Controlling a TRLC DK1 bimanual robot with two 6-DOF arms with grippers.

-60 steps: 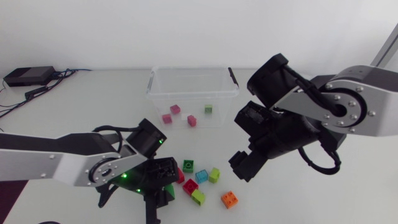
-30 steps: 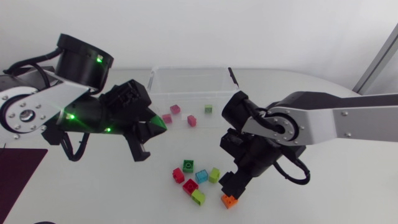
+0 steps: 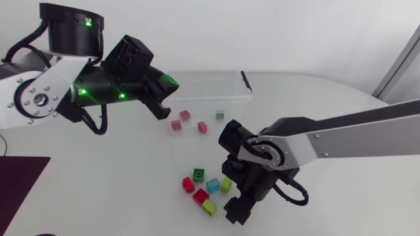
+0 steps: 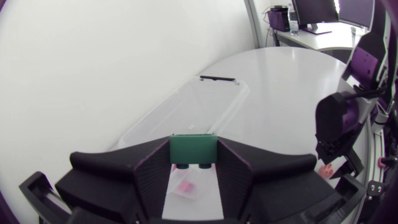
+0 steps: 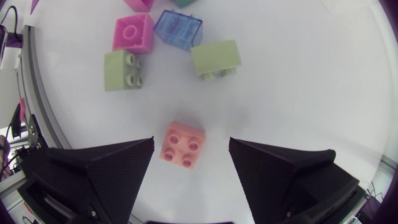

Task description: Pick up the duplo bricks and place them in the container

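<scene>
Left gripper (image 4: 193, 158) was clenched on a green duplo brick (image 4: 193, 149), one finger flat against each side. The brick sat up at the fingertips. The clear container (image 4: 219, 99) lay ahead of and below that gripper with no lid on it. A small pink brick (image 4: 185, 186) showed on its floor through the gap under the held brick. In the head view three more small bricks lay in there, two pinkish (image 3: 185, 115) and one green (image 3: 220, 115).

Right gripper (image 5: 191, 142) was released, fingers spread wide and low over the table (image 5: 298, 93). The orange brick (image 5: 182, 148) sat studs up on the table between the fingers, touching neither, with a clear gap on each side. Just ahead of that gripper was a loose cluster:
- a lime brick (image 5: 216, 59)
- a second lime brick (image 5: 122, 70), tipped on its side
- a magenta brick (image 5: 133, 32)
- a translucent blue brick (image 5: 178, 28)

From overhead, a dark green brick (image 3: 198, 174) and a red brick (image 3: 188, 184) lay further out past the cluster. The right gripper hid the orange brick in that view.
</scene>
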